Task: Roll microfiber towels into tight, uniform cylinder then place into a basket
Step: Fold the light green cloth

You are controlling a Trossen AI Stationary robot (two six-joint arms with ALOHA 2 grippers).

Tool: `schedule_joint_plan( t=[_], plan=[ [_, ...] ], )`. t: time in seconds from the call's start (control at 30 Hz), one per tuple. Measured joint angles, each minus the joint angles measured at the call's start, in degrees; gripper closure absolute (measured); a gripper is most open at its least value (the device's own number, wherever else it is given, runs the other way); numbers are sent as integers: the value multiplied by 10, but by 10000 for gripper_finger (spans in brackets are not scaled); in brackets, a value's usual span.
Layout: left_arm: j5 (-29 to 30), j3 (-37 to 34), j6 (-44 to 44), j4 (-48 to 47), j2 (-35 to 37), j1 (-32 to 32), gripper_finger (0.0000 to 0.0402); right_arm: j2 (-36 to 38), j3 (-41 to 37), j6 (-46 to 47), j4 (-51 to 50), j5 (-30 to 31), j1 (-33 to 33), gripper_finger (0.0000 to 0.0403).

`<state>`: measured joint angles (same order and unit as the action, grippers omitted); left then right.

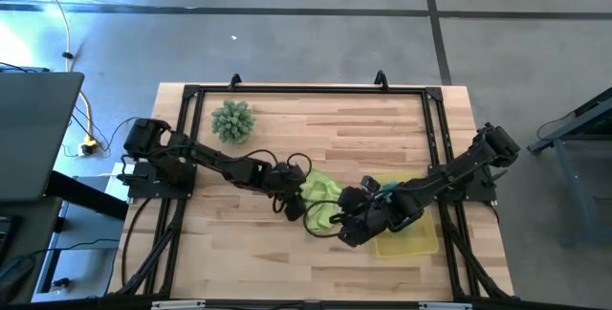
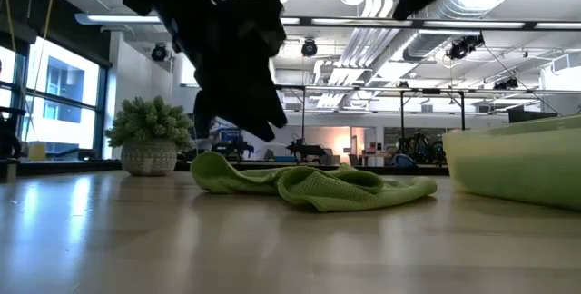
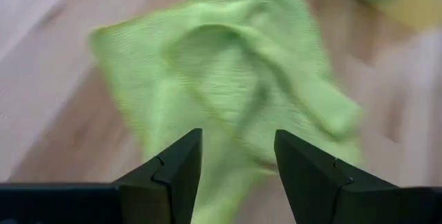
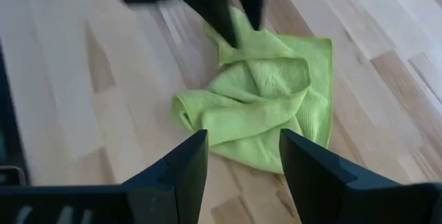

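Dark fingers of the left gripper (image 3: 236, 175) stand parted and empty just above the crumpled lime green microfiber towel (image 1: 321, 202) mid-table, while the right gripper (image 4: 240, 175), likewise released, hovers at the towel's right side. Flattening looks to be the step in hand, since no roll is begun; next, each gripper probably needs an edge to pull the cloth smooth. Just right lies the yellow basket (image 1: 418, 243), close enough to crowd the right arm; the spiky green plant (image 1: 232, 121) sits well clear at far left.
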<state>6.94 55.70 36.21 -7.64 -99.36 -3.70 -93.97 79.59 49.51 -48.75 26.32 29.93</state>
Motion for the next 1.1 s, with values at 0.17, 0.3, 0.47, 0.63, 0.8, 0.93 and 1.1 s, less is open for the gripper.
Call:
schedule_joint_plan(
  t=[0.17,0.3,0.47,0.63,0.8,0.93,1.1],
  plan=[
    [-43,1,-70,-17,21,-44,229,0,-79,-18,85,26,-9,231],
    [-44,-1,-96,-55,21,-85,229,0,-156,-58,240,3,-23,231],
    [-30,0,-62,-97,20,-121,229,-21,-245,-226,447,-9,-5,231],
    [18,0,-29,-108,20,-150,229,-61,-259,-299,491,17,10,231],
    [27,0,-18,-110,20,-165,229,-117,-232,-348,481,55,19,231],
    [28,0,-6,-110,20,-172,229,-153,-194,-326,408,93,18,231],
    [28,0,-4,-111,20,-175,229,-181,-152,-320,368,92,16,231]
  ],
)
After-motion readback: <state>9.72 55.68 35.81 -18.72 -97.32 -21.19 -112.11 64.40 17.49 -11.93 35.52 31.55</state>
